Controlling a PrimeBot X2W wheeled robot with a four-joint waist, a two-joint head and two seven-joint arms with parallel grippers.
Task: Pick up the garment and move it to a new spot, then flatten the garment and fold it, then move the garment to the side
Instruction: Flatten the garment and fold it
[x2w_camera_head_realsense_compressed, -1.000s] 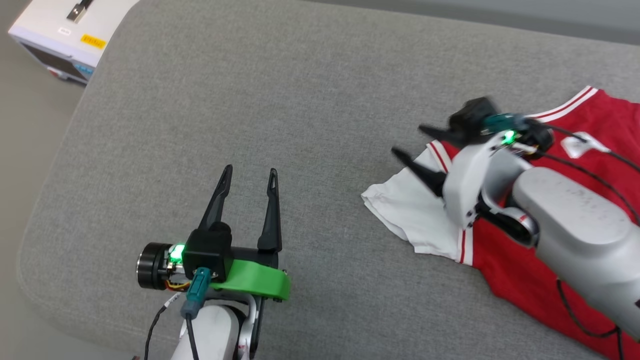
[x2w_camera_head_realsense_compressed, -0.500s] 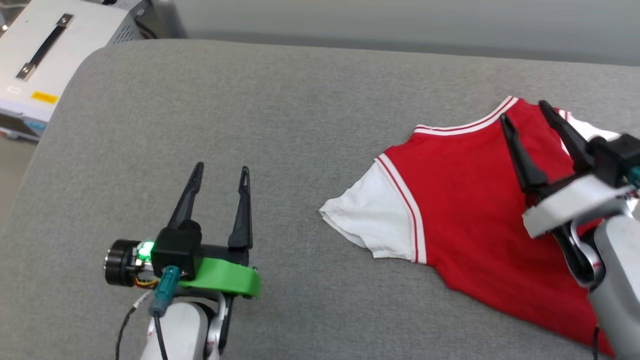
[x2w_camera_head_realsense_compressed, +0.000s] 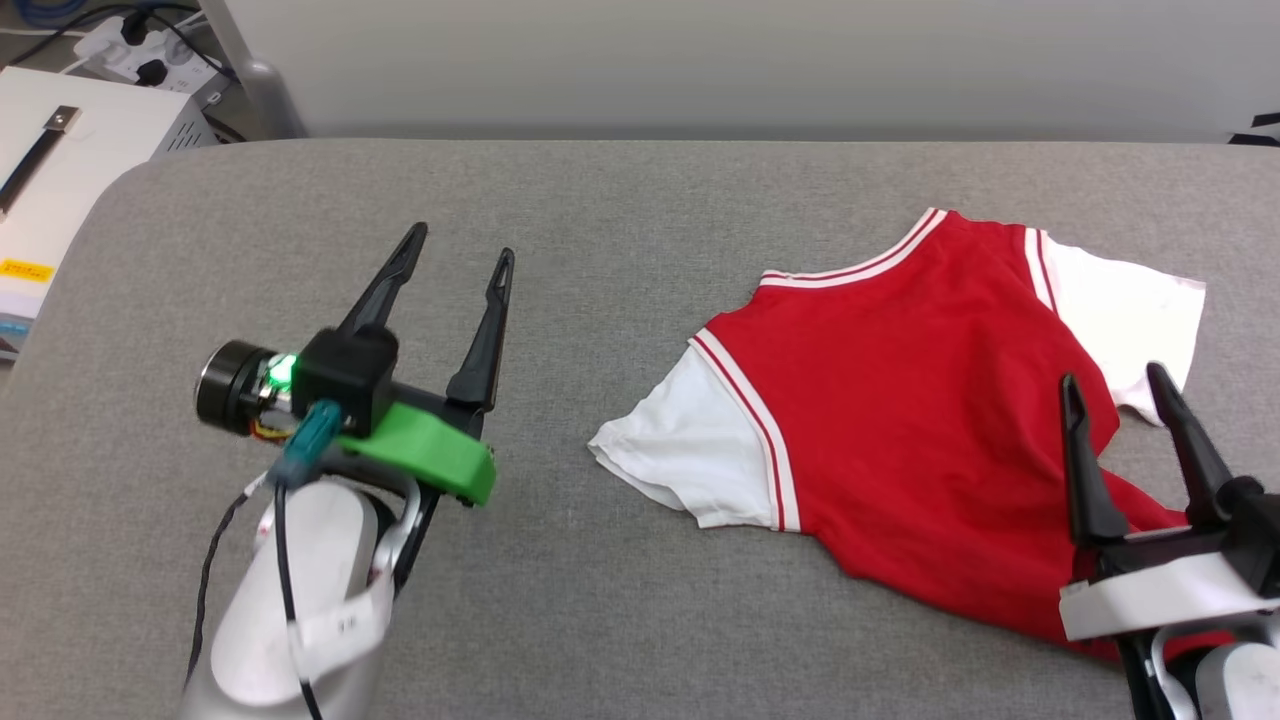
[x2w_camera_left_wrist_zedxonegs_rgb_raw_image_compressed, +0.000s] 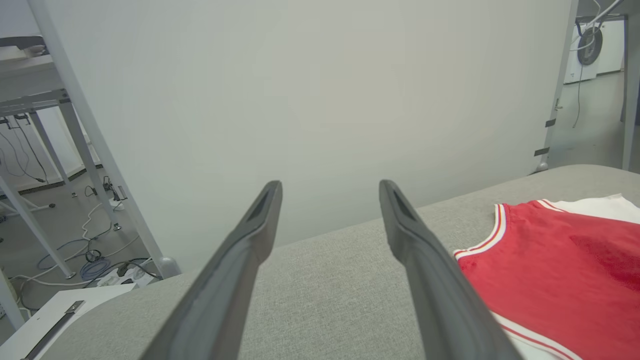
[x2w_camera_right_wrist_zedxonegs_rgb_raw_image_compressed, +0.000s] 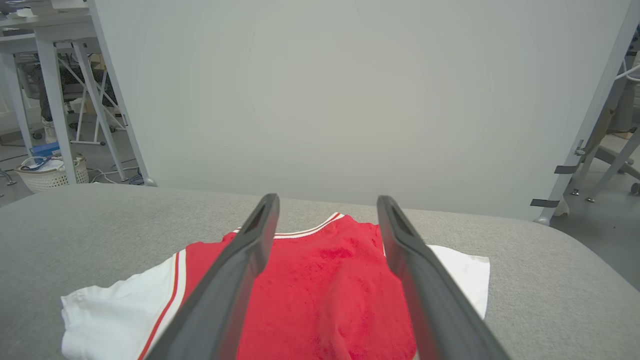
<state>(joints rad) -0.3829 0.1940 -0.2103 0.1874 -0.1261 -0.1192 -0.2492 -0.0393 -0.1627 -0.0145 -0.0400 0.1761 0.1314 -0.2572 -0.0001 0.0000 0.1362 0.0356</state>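
At the far left a white box (x2w_camera_head_realsense_compressed: 60, 170) sits beside the grey padded surface (x2w_camera_head_realsense_compressed: 620, 200), over whose left half the left pincer (x2w_camera_head_realsense_compressed: 462, 242) hangs with its fingers spread wide and nothing between them. Right of centre the garment (x2w_camera_head_realsense_compressed: 900, 400) lies spread on the padding, red body up, one white sleeve towards the left pincer but well apart from it. Over its lower right edge the right pincer (x2w_camera_head_realsense_compressed: 1112, 375) is likewise wide apart and empty.

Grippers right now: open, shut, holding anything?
Left gripper: open, holding nothing.
Right gripper: open, holding nothing, by the garment.
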